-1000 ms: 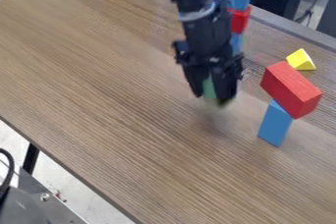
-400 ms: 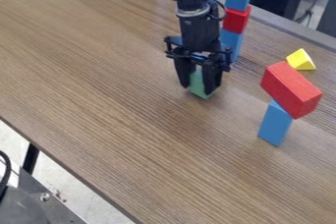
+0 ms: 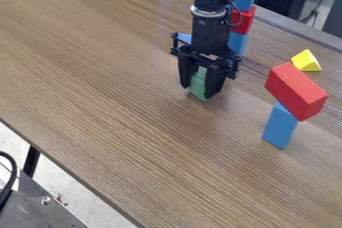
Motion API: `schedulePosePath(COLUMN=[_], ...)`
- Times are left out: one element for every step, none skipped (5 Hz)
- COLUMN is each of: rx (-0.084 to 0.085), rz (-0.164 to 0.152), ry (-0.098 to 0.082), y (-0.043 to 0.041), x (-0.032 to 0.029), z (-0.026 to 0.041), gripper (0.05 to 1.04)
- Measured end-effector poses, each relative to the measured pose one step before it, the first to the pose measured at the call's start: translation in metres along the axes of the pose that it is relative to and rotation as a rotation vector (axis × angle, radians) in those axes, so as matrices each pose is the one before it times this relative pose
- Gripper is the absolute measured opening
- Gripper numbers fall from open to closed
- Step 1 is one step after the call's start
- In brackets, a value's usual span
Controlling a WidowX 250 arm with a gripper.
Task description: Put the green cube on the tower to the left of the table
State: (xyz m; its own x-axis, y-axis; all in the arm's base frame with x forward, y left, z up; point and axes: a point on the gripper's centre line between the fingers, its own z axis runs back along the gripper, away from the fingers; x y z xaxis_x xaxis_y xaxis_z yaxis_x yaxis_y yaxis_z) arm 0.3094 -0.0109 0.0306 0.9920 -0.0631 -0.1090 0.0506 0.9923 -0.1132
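Camera view: Black two-finger pincer [image 3: 198,89] clamped on small green cube [image 3: 198,81]

The green cube sits between the pincer's fingertips, low at the wood-grain counter [image 3: 120,117]; whether it touches the surface cannot be told. Behind the pincer rises a tower of blue, red and blue blocks [image 3: 245,20]. To the pincer's right, a tilted red rectangular block [image 3: 294,89] tops an upright blue block [image 3: 280,126], near a yellow triangular block [image 3: 306,61].

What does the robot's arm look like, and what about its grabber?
The arm is black and chunky, with a silvery ring around it and black cables looping beside it. The gripper is black too, with two straight, blocky fingers below a wide crosspiece.
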Motion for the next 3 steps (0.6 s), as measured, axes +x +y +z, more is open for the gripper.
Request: schedulePosePath(rx=[-0.0114, -0.0170, -0.0093], rz=[0.0187, -0.0051, -0.0459], ry=[0.0322, -0.0091, -0.0877], y=[-0.00141, -0.00582, -0.01260], x=[-0.01050, -0.00343, -0.00828], z=[-0.00834, 0.01161, 0.03225], gripper=[0.922, 1.008, 0.999])
